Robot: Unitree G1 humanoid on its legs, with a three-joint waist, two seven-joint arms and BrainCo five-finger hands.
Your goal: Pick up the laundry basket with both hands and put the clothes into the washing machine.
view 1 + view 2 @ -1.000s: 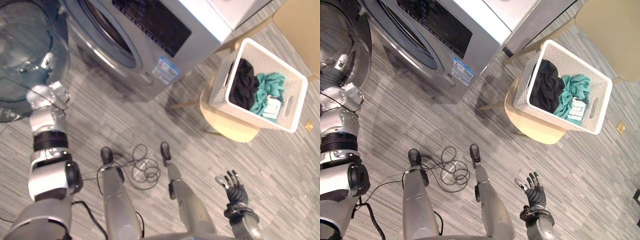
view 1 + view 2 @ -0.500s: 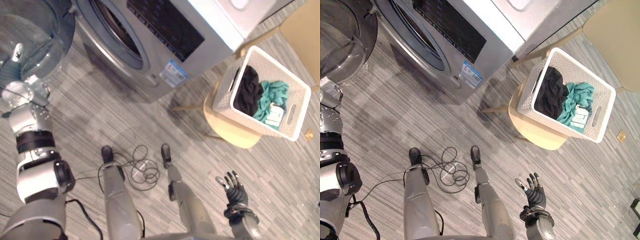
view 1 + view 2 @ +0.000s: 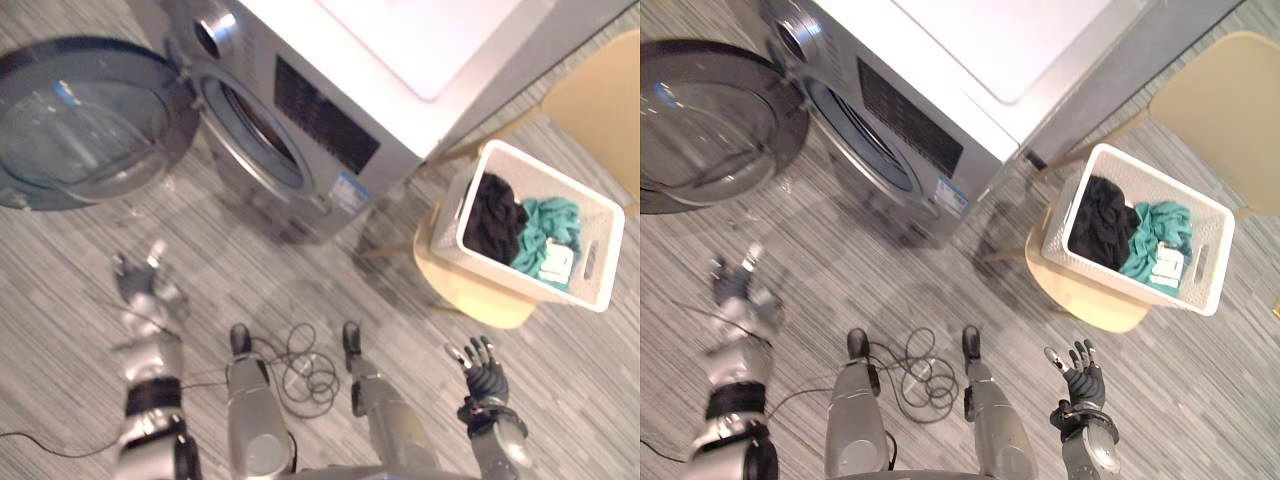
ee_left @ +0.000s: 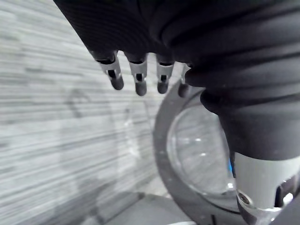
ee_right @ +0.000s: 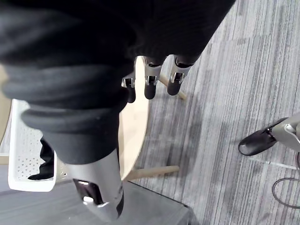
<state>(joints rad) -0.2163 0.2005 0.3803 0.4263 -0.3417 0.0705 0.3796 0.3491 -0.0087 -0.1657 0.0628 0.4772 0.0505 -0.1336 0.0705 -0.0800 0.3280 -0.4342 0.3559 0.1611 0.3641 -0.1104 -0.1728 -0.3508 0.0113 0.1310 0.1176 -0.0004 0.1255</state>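
Left eye view: a silver front-loading washing machine (image 3: 330, 110) stands with its round glass door (image 3: 90, 125) swung wide open. Right of it, the white perforated plastic laundry basket (image 3: 448, 218) sits on a pale wooden chair (image 3: 470, 290), holding 1 black garment (image 3: 495, 215) and 1 teal garment (image 3: 545, 225). The left hand (image 3: 145, 290) hovers over grey striped floor (image 3: 300, 270), fingers spread, empty.

Right eye view: the right hand (image 3: 1083, 375) is raised, well apart from the basket.

Left wrist view: its fingers (image 4: 115, 77) hang loose before the door.

Right wrist view: relaxed fingers (image 5: 150, 84) hold nothing near the chair.
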